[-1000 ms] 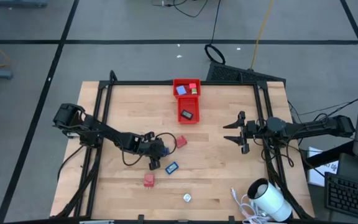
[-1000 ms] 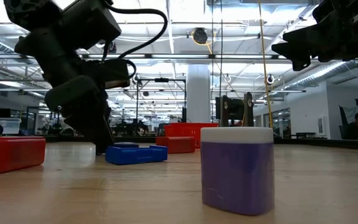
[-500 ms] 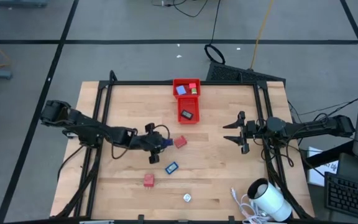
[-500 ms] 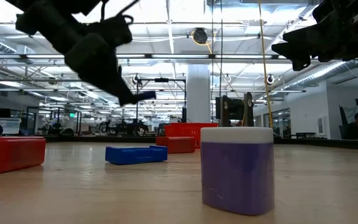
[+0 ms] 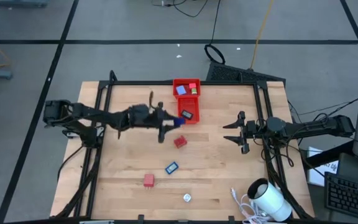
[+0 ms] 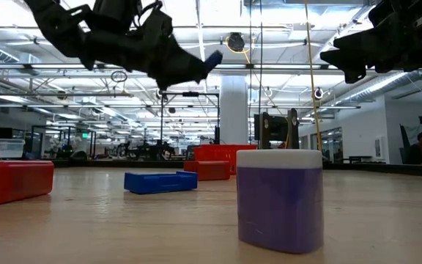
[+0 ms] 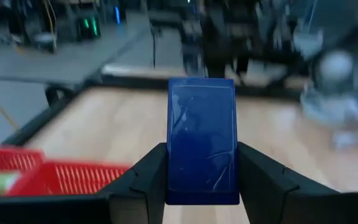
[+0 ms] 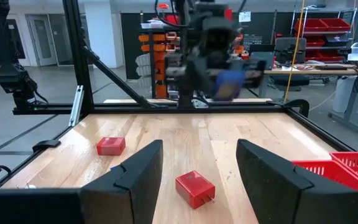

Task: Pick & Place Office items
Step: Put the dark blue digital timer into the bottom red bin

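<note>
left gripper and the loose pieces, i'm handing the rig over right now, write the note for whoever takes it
Left gripper: shut on a dark blue piece, held above the table beside the red tray.
Right gripper: open, empty, waiting over the table's right side.
Done: four pieces lie in the tray, blue, red and yellow-green in the far compartment, a black one in the near compartment.
Left: drop the held piece in, then fetch the red piece mid-table, the light-blue piece, the second red piece and the whitish piece near the front edge.
</note>
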`<state>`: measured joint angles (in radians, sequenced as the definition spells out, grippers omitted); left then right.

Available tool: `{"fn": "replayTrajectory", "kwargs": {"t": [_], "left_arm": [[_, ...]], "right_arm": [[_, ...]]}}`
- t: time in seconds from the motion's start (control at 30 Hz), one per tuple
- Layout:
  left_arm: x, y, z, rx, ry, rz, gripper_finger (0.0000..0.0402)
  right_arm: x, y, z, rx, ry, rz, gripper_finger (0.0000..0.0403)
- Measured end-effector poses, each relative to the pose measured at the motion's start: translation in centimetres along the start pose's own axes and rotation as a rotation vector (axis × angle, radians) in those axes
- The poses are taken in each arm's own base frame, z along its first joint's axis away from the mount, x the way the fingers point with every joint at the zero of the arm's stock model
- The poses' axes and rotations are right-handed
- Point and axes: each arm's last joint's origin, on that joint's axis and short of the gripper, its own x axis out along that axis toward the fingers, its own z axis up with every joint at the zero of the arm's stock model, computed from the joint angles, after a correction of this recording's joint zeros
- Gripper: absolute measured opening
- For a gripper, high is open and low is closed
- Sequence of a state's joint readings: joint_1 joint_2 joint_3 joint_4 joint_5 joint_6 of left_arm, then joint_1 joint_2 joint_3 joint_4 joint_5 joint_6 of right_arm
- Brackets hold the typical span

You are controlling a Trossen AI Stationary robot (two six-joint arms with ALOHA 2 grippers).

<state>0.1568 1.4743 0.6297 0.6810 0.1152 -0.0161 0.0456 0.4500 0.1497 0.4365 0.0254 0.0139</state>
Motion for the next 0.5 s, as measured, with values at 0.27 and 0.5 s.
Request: {"fn": "replayTrajectory", "kwargs": {"t": [0.27, 0.5], "left_arm": [[1.0, 3.3, 0.9, -0.128, -0.062, 0.088, 0.0157], [4.1, 4.6, 3.3, -0.060, 0.198, 0.198, 0.0157]], "right_arm": [[0.0, 0.0, 0.0, 0.000, 0.001, 0.000, 0.0197], [0.0, 0.0, 0.0, 0.000, 0.001, 0.000, 0.0197]]}}
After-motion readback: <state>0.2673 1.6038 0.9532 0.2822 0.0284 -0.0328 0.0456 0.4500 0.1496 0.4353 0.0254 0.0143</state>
